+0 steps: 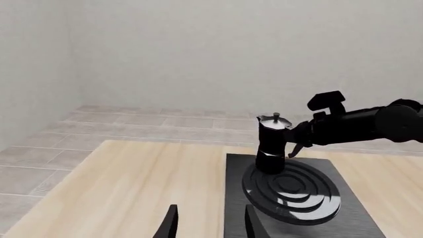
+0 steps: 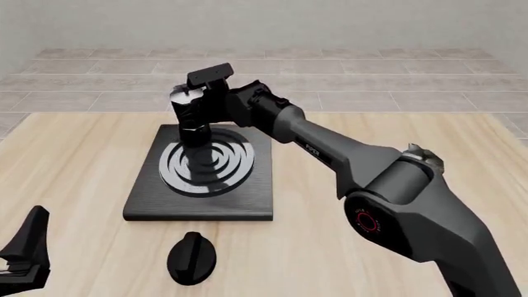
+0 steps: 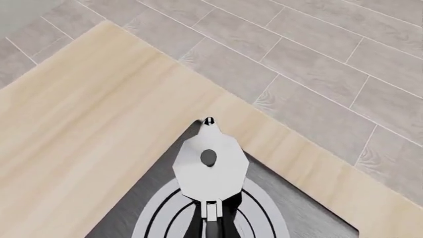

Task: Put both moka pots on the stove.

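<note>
The stove (image 2: 239,201) lies on the table (image 2: 396,133), left of the table's middle in the front view; a moka pot (image 2: 191,117) stands on the far part of the stove's ring burner (image 2: 216,170); the right arm (image 2: 330,154) reaches in from the near right to the pot's right side, its gripper (image 2: 200,102) at the pot; an oval knob (image 2: 192,258) lies on the table just before the stove's near edge; the left gripper (image 2: 25,257) sits at the near left corner, well apart from the stove.
</note>
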Tool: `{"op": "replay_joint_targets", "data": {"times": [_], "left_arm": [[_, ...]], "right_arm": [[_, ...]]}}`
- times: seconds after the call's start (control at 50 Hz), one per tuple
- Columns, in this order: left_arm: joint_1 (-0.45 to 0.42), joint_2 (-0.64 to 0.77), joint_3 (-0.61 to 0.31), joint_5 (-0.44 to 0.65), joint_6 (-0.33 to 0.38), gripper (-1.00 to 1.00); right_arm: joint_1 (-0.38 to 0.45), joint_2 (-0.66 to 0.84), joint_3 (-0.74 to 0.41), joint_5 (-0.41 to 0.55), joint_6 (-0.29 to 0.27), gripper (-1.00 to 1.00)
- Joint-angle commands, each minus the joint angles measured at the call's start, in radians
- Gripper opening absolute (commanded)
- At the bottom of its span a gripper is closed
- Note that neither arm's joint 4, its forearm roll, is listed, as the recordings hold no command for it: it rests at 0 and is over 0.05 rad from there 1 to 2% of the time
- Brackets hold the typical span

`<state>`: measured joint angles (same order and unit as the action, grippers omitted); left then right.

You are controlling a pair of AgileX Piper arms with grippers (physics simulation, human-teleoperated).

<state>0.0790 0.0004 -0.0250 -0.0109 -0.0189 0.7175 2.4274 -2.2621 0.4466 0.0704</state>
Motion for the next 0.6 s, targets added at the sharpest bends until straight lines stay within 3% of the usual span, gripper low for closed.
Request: {"op": "replay_joint_targets", "data": {"times": [0.02, 0.1, 0.12, 0.6], "left_arm": [[0.000, 0.000, -0.002, 0.001, 0.000, 1.00], [-0.001, 0.000, -0.002, 0.002, 0.001, 1.00], [-0.001, 0.000, -0.002, 0.002, 0.000, 1.00], [-0.001, 0.000, 0.002, -0.003, 0.005, 1.00]], "right_arm": [[-0.001, 0.006, 0.011, -0.003, 0.012, -1.00], [0.005, -0.003, 0.024, -0.011, 0.018, -1.00], [0.011, -0.006, 0.030, -0.014, 0.020, 1.00], [0.024, -0.055, 0.057, -0.005, -0.003, 1.00]]}}
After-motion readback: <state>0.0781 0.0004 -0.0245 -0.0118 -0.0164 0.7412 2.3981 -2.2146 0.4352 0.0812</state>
